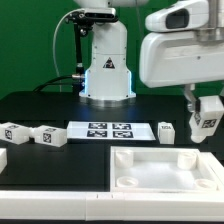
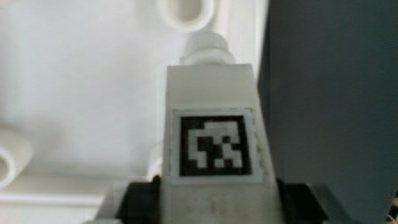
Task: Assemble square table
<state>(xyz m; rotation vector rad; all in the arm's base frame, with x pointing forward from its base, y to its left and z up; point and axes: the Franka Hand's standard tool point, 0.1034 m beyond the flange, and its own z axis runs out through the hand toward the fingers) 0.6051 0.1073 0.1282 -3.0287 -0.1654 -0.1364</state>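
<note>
The white square table top [image 1: 160,170] lies on the black table at the exterior view's lower right, its rim and round corner holes facing up. My gripper [image 1: 204,124] is shut on a white table leg [image 1: 206,120] with a black-and-white tag, held upright above the top's far right corner. In the wrist view the leg [image 2: 217,130] fills the middle, gripped between my fingers [image 2: 139,200], its threaded tip near a corner hole [image 2: 185,10] of the top [image 2: 71,100]. Two loose legs [image 1: 14,132] [image 1: 48,135] lie at the exterior view's left. A third leg [image 1: 166,131] lies right of the marker board.
The marker board [image 1: 108,130] lies flat at the middle of the table. The robot base [image 1: 106,60] stands behind it. A white ledge [image 1: 60,205] runs along the front edge.
</note>
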